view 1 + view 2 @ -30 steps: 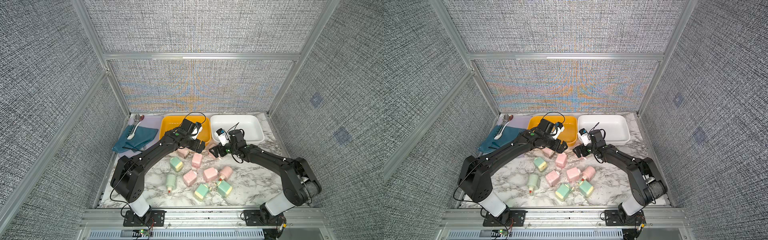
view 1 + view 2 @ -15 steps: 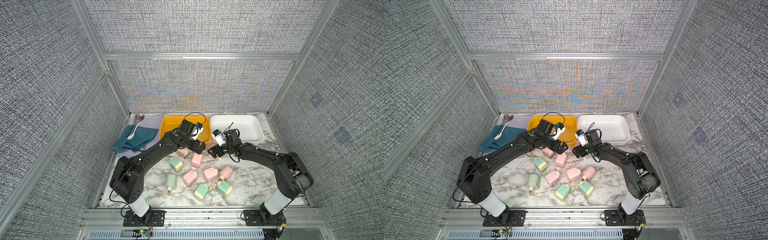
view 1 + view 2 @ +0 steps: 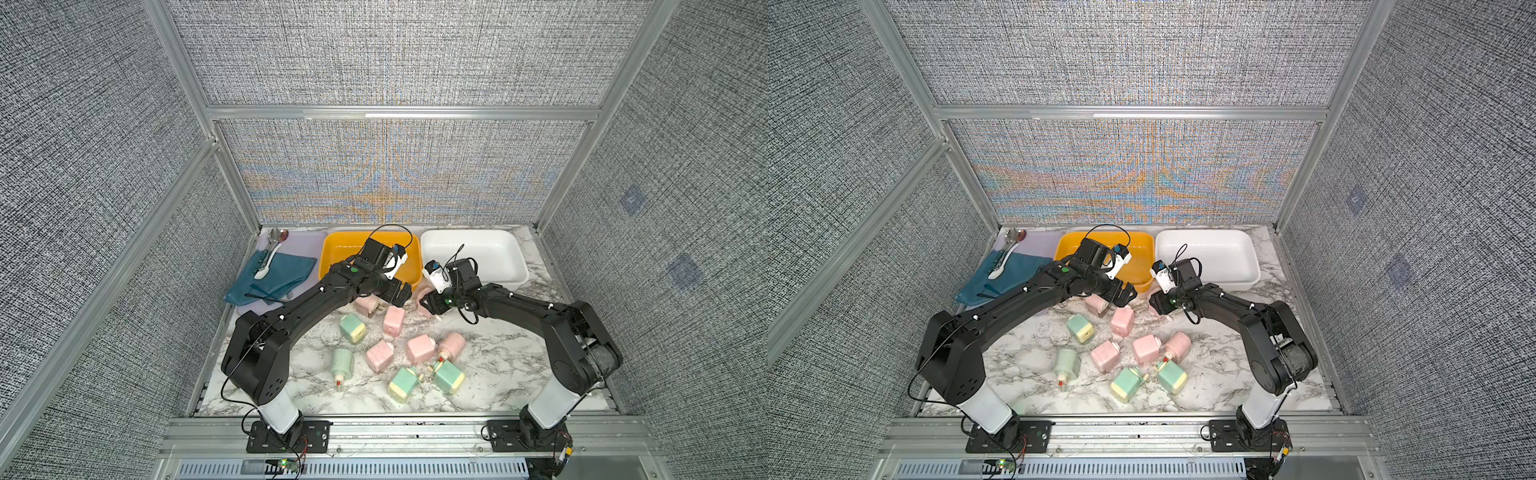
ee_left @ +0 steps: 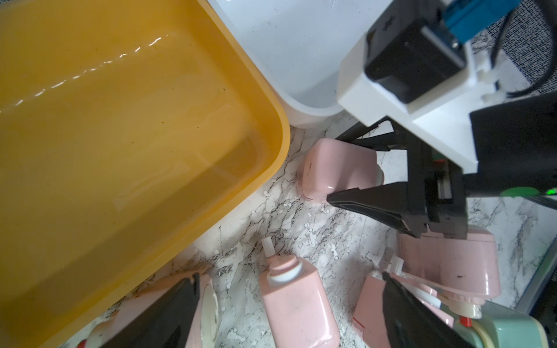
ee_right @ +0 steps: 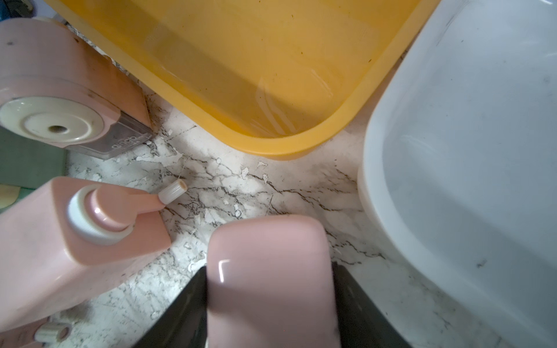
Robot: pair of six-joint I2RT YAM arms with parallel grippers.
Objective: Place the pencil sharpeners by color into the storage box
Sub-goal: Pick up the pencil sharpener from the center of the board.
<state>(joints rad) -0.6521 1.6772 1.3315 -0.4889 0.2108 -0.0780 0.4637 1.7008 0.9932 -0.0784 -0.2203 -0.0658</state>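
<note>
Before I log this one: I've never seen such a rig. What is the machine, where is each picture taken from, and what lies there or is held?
It is a robot: two black arms fixed at a marble table, each ending in a two-fingered hand. Two pictures look down from overhead, side by side; two come from wrist cameras. At the back stand an empty yellow box and white box, beside a blue cloth with spoons. Pink and green sharpeners lie scattered in front. The left hand hangs open over pink ones. The right hand grips one pink sharpener, which is at table level.
</note>
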